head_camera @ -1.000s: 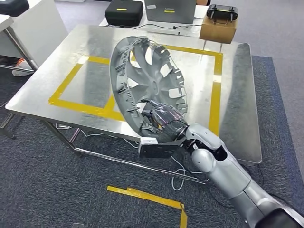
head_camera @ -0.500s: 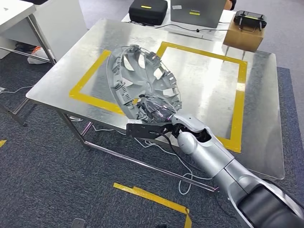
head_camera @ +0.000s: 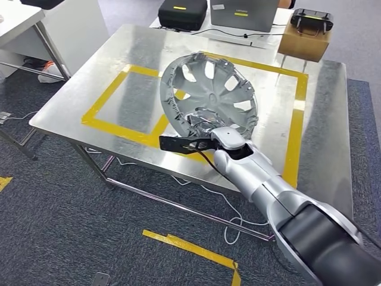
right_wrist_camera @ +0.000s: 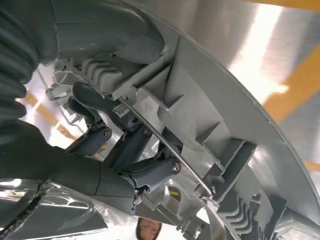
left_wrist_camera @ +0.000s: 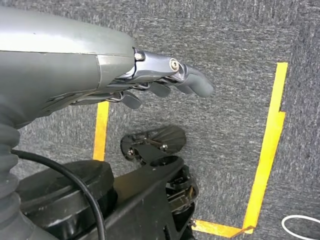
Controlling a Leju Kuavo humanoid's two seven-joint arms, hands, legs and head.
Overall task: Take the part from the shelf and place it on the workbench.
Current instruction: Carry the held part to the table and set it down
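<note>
Placing step, I'd say: shelf pick is done, the part is over the workbench (head_camera: 314, 155). It's a big steel table with yellow tape rectangles. The hubcap (head_camera: 211, 95) hangs tilted above the tape area, near edge low and close to the tabletop; I can't tell if it touches. Next I need to lower it flat, then let the fingers go without dragging the rim.

My right hand (head_camera: 204, 128) grips the hubcap's near rim. In the right wrist view the fingers (right_wrist_camera: 124, 145) curl around the inner ribs and the wire ring, clamped tight.

My left hand (left_wrist_camera: 166, 82) hangs over the carpet floor (left_wrist_camera: 234, 75), holding nothing, fingers loosely extended and a bit apart.
</note>
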